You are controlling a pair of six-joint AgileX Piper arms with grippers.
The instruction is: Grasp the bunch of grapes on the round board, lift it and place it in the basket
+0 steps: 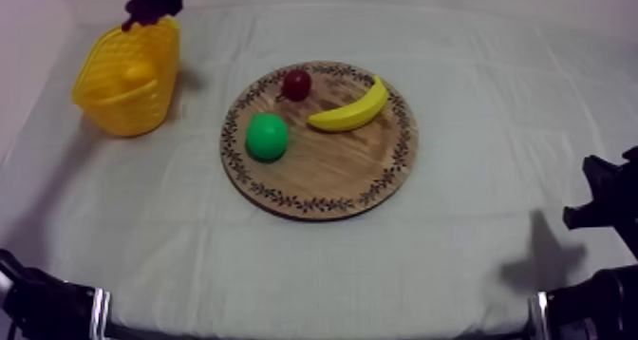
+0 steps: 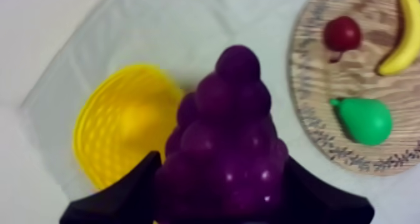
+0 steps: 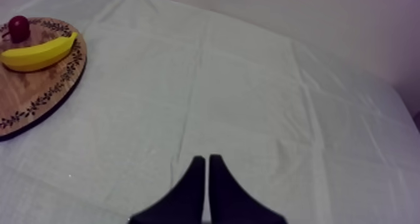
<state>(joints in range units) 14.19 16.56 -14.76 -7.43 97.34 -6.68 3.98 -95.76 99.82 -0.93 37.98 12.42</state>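
Left gripper (image 2: 219,198) clamped on purple toy grape bunch (image 2: 228,145) | over yellow lattice basket (image 2: 100,145), far-left corner of table (image 1: 456,249) | centre over opening, lower, then release

You've got the glossy dark-purple bunch of grapes (image 2: 228,145) pinched in the left hand (image 2: 219,189), hanging over the rim of the yellow mesh basket (image 1: 123,97), well clear of the round patterned wooden board (image 1: 332,168).
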